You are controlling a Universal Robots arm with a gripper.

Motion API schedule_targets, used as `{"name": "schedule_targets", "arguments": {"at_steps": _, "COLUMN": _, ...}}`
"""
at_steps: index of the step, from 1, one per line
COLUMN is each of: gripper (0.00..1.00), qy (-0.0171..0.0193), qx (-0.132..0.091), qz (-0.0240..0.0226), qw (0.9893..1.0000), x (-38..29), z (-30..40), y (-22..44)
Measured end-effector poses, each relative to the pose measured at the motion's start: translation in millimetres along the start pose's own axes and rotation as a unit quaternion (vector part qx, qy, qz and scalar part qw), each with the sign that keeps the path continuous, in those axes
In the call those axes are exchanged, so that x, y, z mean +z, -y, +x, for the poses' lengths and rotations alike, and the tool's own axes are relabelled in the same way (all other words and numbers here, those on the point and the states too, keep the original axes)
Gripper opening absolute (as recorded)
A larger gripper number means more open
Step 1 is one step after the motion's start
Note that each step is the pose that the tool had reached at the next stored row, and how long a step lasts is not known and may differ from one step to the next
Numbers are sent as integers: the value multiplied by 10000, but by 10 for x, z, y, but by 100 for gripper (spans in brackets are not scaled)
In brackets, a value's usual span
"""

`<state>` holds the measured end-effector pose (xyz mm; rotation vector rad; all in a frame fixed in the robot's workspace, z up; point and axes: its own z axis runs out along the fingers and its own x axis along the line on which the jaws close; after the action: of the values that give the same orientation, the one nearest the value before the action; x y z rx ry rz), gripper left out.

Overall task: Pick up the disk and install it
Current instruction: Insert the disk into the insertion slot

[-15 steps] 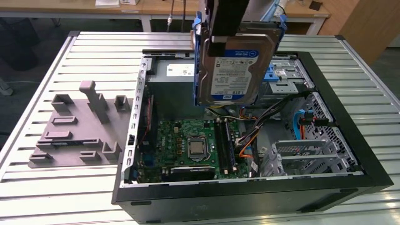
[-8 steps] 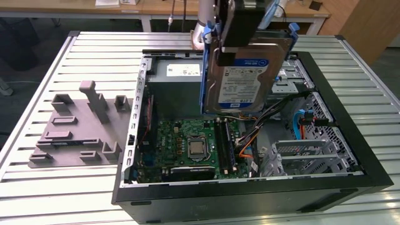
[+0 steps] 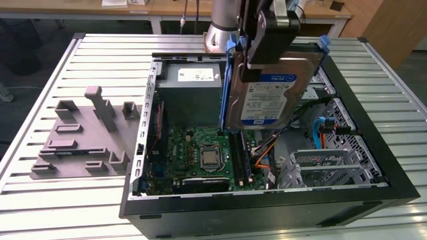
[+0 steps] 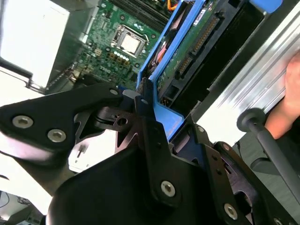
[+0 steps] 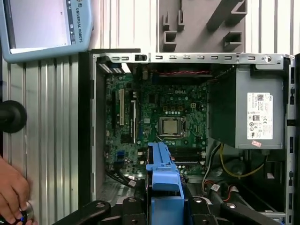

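The gripper (image 3: 259, 67) is closed on the disk (image 3: 267, 102), which hangs upright, long axis vertical, above the open computer case (image 3: 267, 215).

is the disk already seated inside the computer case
No, in the exterior view the gripper holds the disk in the air above the open computer case.

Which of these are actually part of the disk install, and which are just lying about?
In the job:
disk, held above the case
tool, shut on the disk
open computer case

Lying about:
grey moulded block beside the case
grey metal box inside the case
screen pendant
a person's hand
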<state>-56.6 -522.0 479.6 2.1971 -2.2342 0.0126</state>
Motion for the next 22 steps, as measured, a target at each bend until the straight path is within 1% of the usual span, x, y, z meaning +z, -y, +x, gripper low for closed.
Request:
{"name": "schedule_targets", "arguments": {"at_steps": 3, "gripper": 36, "qy": 0, "qx": 0, "qz": 11, "qw": 10000, "x": 25, "z": 110, "y": 3}}
{"name": "schedule_targets", "arguments": {"at_steps": 5, "gripper": 36, "qy": 0, "qx": 1, "qz": 13, "qw": 10000, "x": 39, "z": 163, "y": 21}}
{"name": "schedule_targets", "arguments": {"at_steps": 6, "gripper": 36, "qy": -1, "qx": 1, "qz": 13, "qw": 10000, "x": 44, "z": 181, "y": 39}}
{"name": "schedule_targets", "arguments": {"at_steps": 11, "gripper": 36, "qy": 0, "qx": 1, "qz": 13, "qw": 10000, "x": 72, "z": 245, "y": 167}}
{"name": "schedule_targets", "arguments": {"at_steps": 15, "gripper": 36, "qy": -1, "qx": 0, "qz": 13, "qw": 10000, "x": 93, "z": 325, "y": 194}}
{"name": "schedule_targets", "arguments": {"at_steps": 22, "gripper": 36, "qy": 0, "qx": 0, "qz": 13, "qw": 10000, "x": 95, "z": 332, "y": 196}}
